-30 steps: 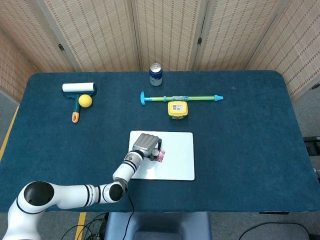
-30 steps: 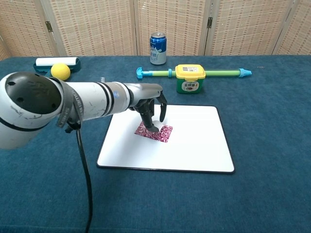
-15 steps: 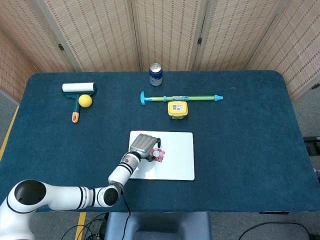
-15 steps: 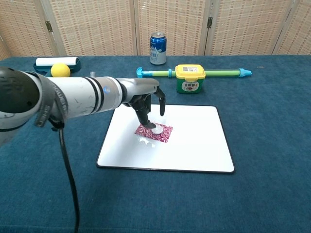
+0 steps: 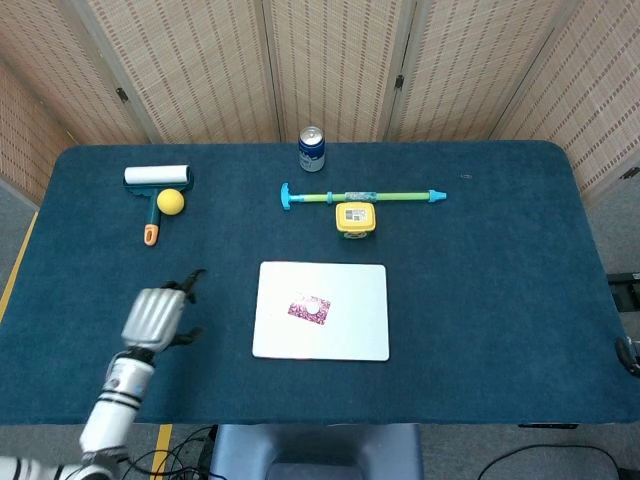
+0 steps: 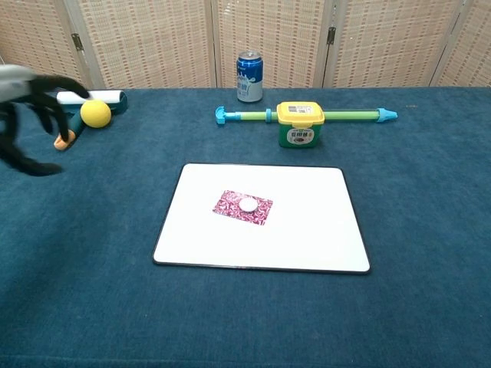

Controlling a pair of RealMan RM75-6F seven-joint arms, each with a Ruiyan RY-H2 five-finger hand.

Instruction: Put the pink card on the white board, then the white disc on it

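The pink card [image 5: 309, 308] [image 6: 242, 207] lies flat on the white board [image 5: 350, 335] [image 6: 307, 238], left of its middle. The small white disc [image 5: 314, 309] [image 6: 248, 204] rests on top of the card. My left hand [image 5: 155, 316] [image 6: 27, 115] hovers over the blue cloth well to the left of the board, fingers spread and holding nothing. My right hand just shows at the right edge of the head view.
At the back stand a blue can [image 5: 311, 149] [image 6: 248, 66], a green and blue water gun [image 5: 360, 196] [image 6: 307, 115] and a green tub with a yellow lid. A lint roller [image 5: 157, 177] and yellow ball [image 5: 171, 201] [image 6: 96, 113] lie at the back left.
My left hand let go of the white disc on the card and pulled back far to the left, off the board. The disc and card stay where they were.
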